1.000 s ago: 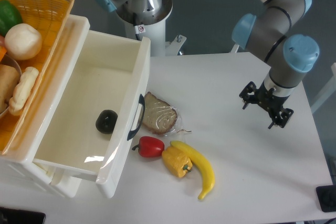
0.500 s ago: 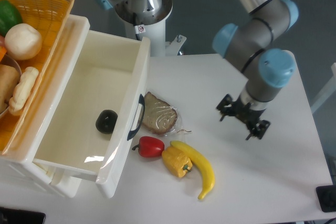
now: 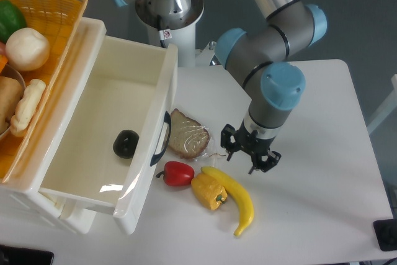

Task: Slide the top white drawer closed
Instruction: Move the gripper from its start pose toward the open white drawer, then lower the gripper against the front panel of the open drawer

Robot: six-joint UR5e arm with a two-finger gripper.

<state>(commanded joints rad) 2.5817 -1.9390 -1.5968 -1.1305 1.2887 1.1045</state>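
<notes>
Over by the bread slice (image 3: 188,135), my gripper (image 3: 250,156) hangs jaws apart, empty; I'd push the top white drawer (image 3: 105,134) on its stiff, slick front panel.

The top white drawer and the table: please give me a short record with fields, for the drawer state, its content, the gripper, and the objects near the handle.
drawer: top white drawer, pulled open
content: one dark round object
handle: dark handle, untouched
gripper: gripper above table, holding nothing
near handle: bread slice, red pepper, yellow pepper, banana
</notes>
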